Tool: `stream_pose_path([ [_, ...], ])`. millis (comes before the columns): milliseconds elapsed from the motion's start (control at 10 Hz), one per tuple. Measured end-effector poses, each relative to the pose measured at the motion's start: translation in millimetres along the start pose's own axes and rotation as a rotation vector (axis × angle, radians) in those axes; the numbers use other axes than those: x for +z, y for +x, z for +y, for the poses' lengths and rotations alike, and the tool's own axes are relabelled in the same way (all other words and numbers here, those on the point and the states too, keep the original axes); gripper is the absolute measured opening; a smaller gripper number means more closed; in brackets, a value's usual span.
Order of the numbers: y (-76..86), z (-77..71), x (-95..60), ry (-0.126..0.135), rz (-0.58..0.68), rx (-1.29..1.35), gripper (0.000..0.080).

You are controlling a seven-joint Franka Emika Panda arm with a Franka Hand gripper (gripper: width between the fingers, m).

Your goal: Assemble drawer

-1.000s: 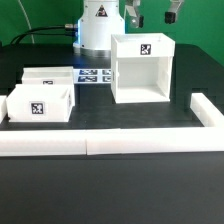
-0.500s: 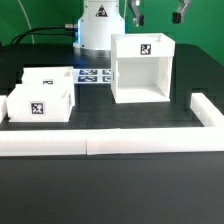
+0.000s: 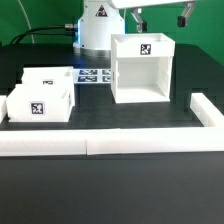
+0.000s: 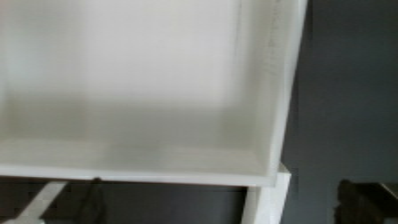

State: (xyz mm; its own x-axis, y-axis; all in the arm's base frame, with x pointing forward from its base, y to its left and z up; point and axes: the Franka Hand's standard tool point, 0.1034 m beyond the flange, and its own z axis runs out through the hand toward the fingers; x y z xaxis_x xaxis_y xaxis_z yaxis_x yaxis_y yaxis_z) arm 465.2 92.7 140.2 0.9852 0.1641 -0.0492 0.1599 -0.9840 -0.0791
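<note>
The tall white drawer housing (image 3: 140, 78) stands open-topped at the middle right of the black table, with a square tag on its upper front panel. Two small white trays lie at the exterior view's left, one (image 3: 42, 105) in front with a tag facing forward and one (image 3: 48, 78) behind it. My gripper (image 3: 161, 16) hangs above the housing's back edge, open wide and empty. In the wrist view the housing's white inside (image 4: 143, 90) fills most of the picture. My gripper (image 4: 205, 205) shows only as dark fingertips (image 4: 365, 195), one on either side of the housing's wall.
A long low white border wall (image 3: 100, 143) runs along the front and turns back at the right (image 3: 208, 108). The marker board (image 3: 95, 76) lies flat behind the trays. The arm's white base (image 3: 100, 25) stands at the back.
The gripper's fingers have shifted a little above the housing. The housing and the trays have not moved.
</note>
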Motion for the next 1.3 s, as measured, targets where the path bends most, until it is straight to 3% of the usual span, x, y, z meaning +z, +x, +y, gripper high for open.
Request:
stream_pose_path([
  [200, -1.1, -0.9, 1.3, -0.001, 0.004, 0.007, 0.065],
  [400, -22.4, -11.8, 19.0, 0.0, 0.015, 0.025, 0.065],
  [700, -34.2, -20.5, 31.2, 0.0, 0.009, 0.008, 0.065],
  [1000, -47.0, -19.0, 48.4, -0.002, -0.024, 0.077, 0.0649],
  [1200, -44.5, -18.0, 47.3, -0.003, -0.006, 0.104, 0.0649],
  [1300, -42.8, -19.5, 46.2, -0.002, -0.005, 0.108, 0.0523],
])
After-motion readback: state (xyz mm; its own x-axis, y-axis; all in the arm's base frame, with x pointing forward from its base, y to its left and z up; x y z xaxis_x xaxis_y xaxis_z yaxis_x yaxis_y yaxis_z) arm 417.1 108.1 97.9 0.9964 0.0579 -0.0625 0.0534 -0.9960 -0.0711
